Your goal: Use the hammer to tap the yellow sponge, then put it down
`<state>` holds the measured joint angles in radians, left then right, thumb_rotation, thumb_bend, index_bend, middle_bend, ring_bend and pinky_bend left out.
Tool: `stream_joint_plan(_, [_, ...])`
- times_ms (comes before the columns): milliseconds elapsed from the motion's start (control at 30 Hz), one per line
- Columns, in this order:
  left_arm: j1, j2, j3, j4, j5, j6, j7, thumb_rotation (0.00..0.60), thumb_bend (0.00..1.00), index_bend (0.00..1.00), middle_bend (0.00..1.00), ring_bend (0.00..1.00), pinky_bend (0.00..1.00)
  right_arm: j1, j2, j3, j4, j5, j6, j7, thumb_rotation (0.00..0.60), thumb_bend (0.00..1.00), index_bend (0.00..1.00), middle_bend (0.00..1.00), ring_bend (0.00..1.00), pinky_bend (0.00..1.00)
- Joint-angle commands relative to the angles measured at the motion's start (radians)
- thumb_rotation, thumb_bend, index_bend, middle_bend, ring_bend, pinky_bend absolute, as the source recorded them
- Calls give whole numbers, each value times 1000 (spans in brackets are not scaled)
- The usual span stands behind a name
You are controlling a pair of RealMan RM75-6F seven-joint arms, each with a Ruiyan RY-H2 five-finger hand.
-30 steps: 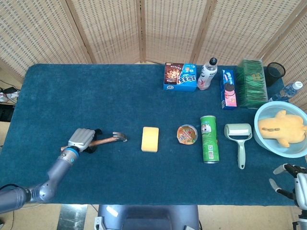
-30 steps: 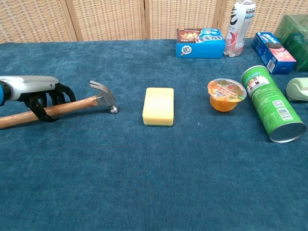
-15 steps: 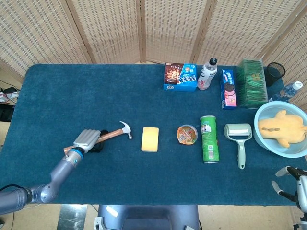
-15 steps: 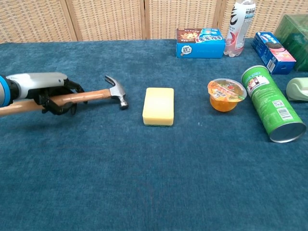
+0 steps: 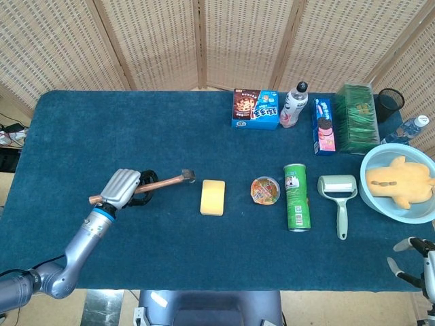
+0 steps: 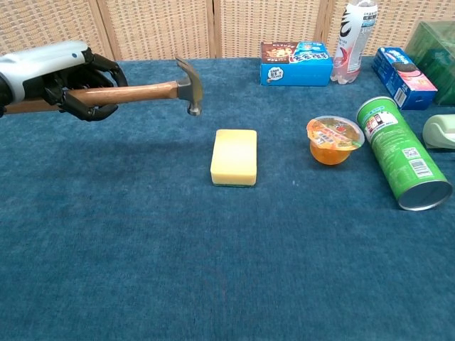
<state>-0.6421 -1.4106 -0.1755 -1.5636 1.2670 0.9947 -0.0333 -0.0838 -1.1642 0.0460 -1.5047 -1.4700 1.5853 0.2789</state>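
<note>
My left hand [image 5: 123,189] [image 6: 67,72] grips the wooden handle of the hammer [image 5: 160,183] [image 6: 142,91] and holds it in the air, roughly level. Its steel head [image 6: 190,87] hangs a little left of and above the yellow sponge [image 5: 213,197] [image 6: 234,156], without touching it. The sponge lies flat on the blue table cloth [image 5: 136,129]. My right hand [image 5: 416,261] shows at the bottom right corner of the head view, fingers over the table's near right corner, spread apart and holding nothing.
Right of the sponge sit a jelly cup [image 5: 265,190], a green can lying down [image 5: 296,197] and a lint roller [image 5: 338,193]. Boxes and a bottle [image 5: 293,105] line the back edge. A bowl with a yellow toy [image 5: 399,182] stands at the far right.
My left hand has lifted the hammer off the table and carried it up and to the right, toward the sponge. The sponge has not moved.
</note>
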Motion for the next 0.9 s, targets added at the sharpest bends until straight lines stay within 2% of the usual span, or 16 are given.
stream_joint_plan(33, [2, 15, 5, -13, 28, -11, -73, 600, 439, 508, 645, 640, 769, -3, -2, 0, 5, 3, -3, 6, 600, 288, 531, 519, 441, 377])
stream_joint_plan(200, [-13, 37, 4, -20, 74, -36, -158, 600, 430, 512, 652, 642, 775, -8, -4, 1, 1, 4, 1, 2, 600, 289, 530, 519, 441, 378])
stream_joint_plan(533, [-47, -19, -4, 40, 63, -53, -125, 600, 470, 553, 698, 672, 796, -16, -7, 6, 12, 14, 1, 12, 600, 288, 530, 520, 441, 377])
stream_joint_plan(633, [-79, -63, -13, 73, 16, -95, -71, 600, 480, 560, 712, 691, 804, -18, -7, 10, 20, 21, -2, 22, 600, 288, 530, 520, 441, 378])
stream_joint_plan(900, [-179, -140, -72, 142, -154, -282, -95, 600, 553, 589, 747, 739, 842, -25, -11, 14, 37, 31, -4, 43, 600, 287, 530, 527, 441, 377])
